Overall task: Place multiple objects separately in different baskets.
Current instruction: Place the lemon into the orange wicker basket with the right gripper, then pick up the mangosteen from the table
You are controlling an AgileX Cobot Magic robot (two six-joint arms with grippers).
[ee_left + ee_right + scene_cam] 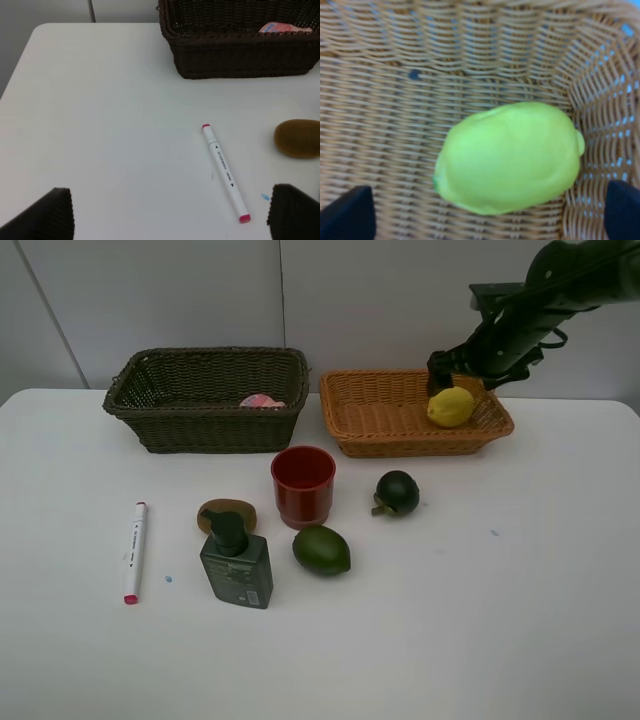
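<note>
The yellow lemon [451, 406] [510, 157] lies in the light orange basket [400, 435], at its right end. My right gripper [444, 378] [485, 215] hangs open just above it, not touching. The dark basket [205, 415] [240, 60] holds the pink bottle [261, 401] [282, 27]. On the table lie the white marker [134, 550] [225, 172], kiwi [226, 513] [298, 138], pump bottle [236, 565], red cup [303, 485], avocado [321, 549] and dark round fruit [397, 491]. My left gripper [170, 215] is open over the table near the marker, holding nothing.
The white table [500, 620] ends at the wall behind the baskets. Its left edge [15, 75] shows in the left wrist view. The cup, avocado, kiwi and pump bottle stand close together in front of the gap between the baskets.
</note>
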